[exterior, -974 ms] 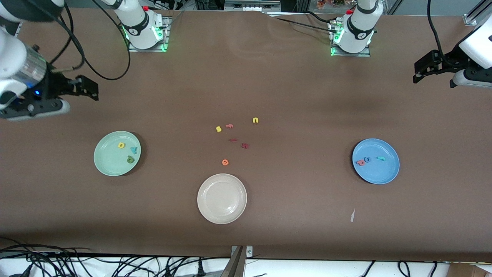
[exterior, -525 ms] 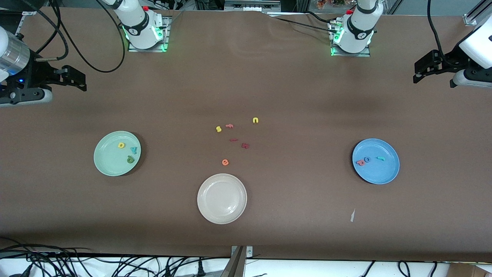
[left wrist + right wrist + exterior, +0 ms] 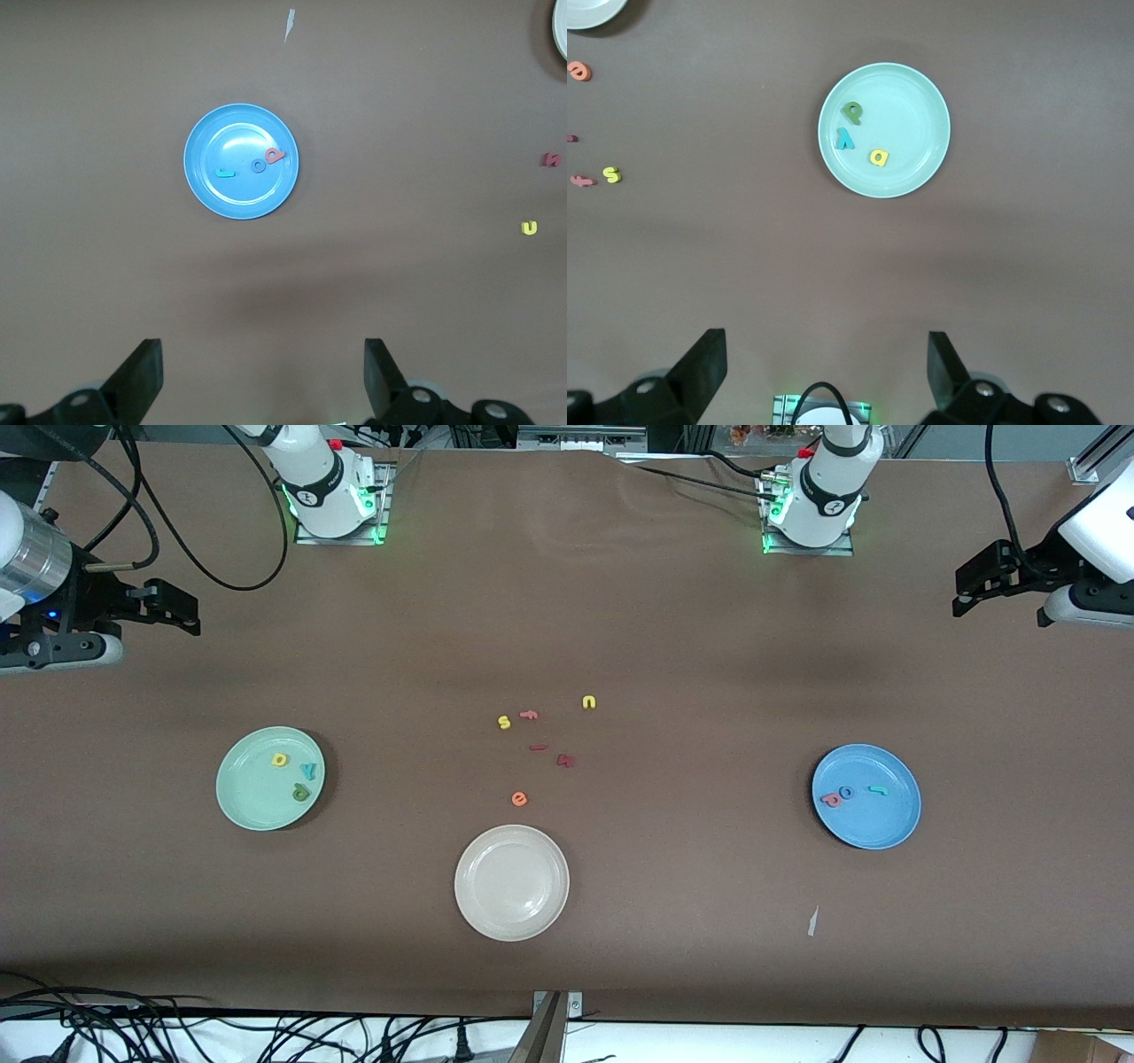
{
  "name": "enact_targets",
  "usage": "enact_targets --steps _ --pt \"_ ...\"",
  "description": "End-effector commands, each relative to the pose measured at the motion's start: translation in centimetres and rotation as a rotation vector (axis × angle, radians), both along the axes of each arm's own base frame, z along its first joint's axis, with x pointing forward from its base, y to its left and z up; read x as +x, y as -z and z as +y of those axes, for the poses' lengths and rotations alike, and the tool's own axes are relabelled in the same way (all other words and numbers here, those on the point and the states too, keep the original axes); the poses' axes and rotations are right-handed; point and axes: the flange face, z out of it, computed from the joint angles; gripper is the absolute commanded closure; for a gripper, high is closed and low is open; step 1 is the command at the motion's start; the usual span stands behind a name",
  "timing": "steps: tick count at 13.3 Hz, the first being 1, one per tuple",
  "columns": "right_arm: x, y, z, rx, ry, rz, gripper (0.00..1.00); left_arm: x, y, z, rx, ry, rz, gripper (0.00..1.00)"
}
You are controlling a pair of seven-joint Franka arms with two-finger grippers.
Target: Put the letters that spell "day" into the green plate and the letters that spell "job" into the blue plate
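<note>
Green plate (image 3: 257,802) sits toward the right arm's end of the table with d (image 3: 301,791), a (image 3: 280,759) and y (image 3: 308,771) in it. Blue plate (image 3: 877,824) sits toward the left arm's end with j (image 3: 877,789), o (image 3: 847,792) and b (image 3: 830,800) in it.

Mid-table, loose letters: yellow s (image 3: 504,722), yellow u (image 3: 589,702), orange e (image 3: 519,799), three reddish ones (image 3: 565,760). Cream plate (image 3: 511,882) lies nearer the camera than those.

Right gripper (image 3: 824,367) is up over bare table at its own end, jaws wide apart, nothing between them. Left gripper (image 3: 261,372) is likewise over bare table at its end, jaws spread, empty. Both arms wait.
</note>
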Motion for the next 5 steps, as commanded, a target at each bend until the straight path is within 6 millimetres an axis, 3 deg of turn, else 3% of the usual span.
enact_targets --steps 1,5 --pt "-0.15 0.29 -0.61 -0.015 0.018 0.003 0.00 0.14 -0.53 0.26 0.032 -0.003 0.002 0.00" --pt "0.12 0.63 -1.32 -0.014 0.031 0.006 0.00 0.14 -0.46 0.26 0.033 -0.003 0.003 0.00"
